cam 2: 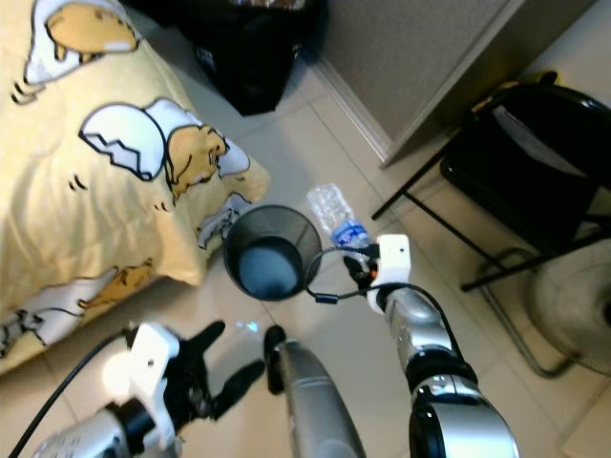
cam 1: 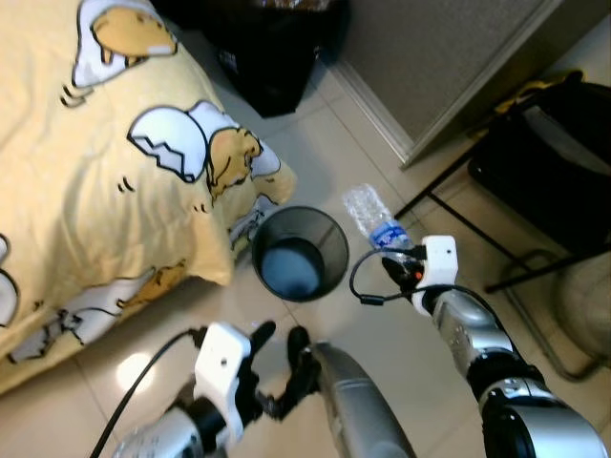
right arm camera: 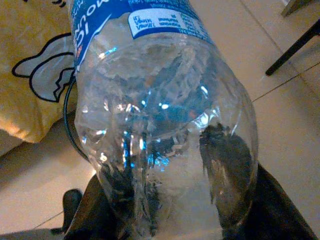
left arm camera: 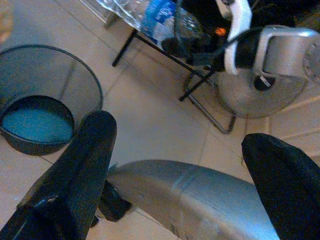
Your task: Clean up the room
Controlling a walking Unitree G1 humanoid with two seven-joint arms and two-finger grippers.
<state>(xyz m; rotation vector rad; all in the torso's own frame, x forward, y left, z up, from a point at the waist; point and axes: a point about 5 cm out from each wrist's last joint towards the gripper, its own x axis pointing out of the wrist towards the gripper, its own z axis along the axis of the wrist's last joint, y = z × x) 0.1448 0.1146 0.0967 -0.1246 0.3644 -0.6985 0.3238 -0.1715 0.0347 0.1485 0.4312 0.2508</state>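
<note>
Beside the bin [cam 1: 299, 254], right end effector [cam 1: 393, 250] pinching a bottle [cam 1: 375, 218], left end effector [cam 1: 277, 363] spread, blue label legible at the wrist.

**Tiled floor and what is resting on it**

A pale tiled floor [cam 1: 315, 143] is carrying a round black mesh bin [cam 1: 300, 254], standing upright just beside the corner of a bed [cam 1: 95, 162] with a yellow patterned cover. A black bag [cam 1: 267, 57] is sitting near the wall, and a black folding chair [cam 1: 535, 172] is standing to the right, next to a fan [cam 2: 573, 305].
</note>
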